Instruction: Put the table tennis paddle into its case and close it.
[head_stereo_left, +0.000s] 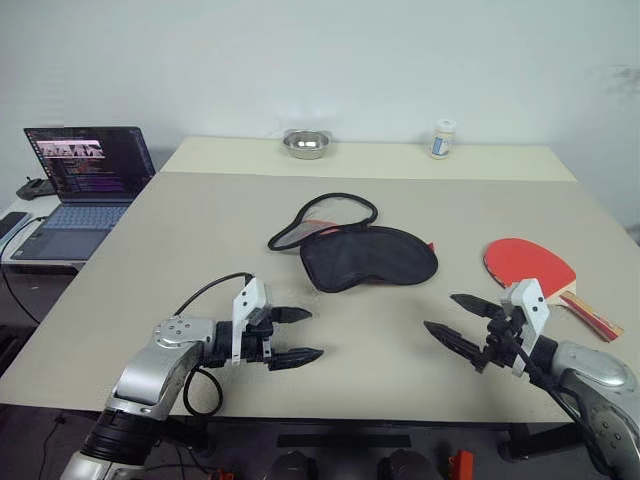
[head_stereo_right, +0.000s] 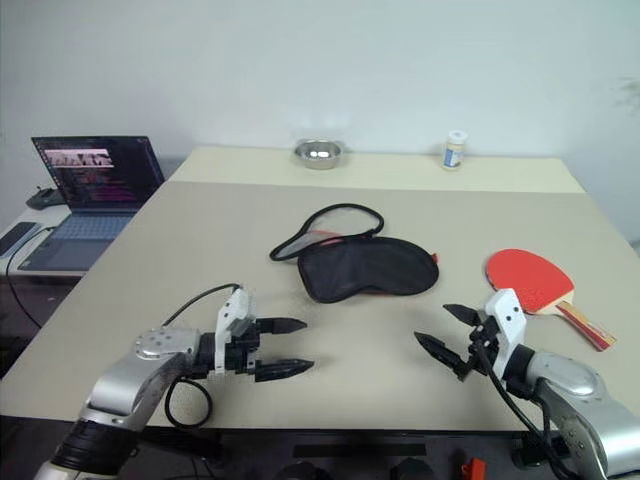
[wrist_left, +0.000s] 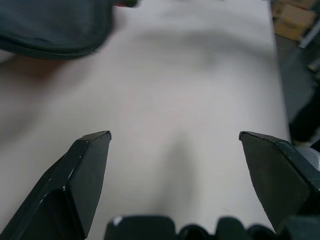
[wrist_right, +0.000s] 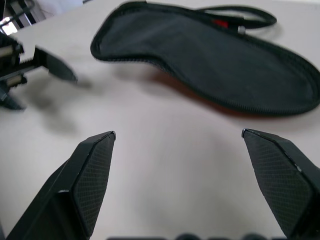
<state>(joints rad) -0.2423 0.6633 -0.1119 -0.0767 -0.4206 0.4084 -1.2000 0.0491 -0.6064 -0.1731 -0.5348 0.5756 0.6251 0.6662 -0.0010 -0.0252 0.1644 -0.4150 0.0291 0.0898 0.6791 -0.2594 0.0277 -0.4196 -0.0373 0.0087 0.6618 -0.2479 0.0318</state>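
Note:
The case (head_stereo_left: 368, 257) lies black face up at the middle of the table, its black-edged flap (head_stereo_left: 325, 218) folded open behind it with red lining showing. The table tennis paddle (head_stereo_left: 530, 264) lies red face up at the right, its wooden handle (head_stereo_left: 592, 312) pointing to the near right edge. My left gripper (head_stereo_left: 301, 335) hovers open near the front edge, left of the case, holding nothing. My right gripper (head_stereo_left: 453, 317) stands open and empty, in front of the case and just left of the paddle. In the right wrist view the case (wrist_right: 215, 60) lies ahead of the open fingers.
A steel bowl (head_stereo_left: 306, 143) and a small white bottle (head_stereo_left: 443, 139) stand at the table's far edge. An open laptop (head_stereo_left: 85, 180) sits on a side table at the left. A seam crosses the table (head_stereo_left: 200, 230) near the back.

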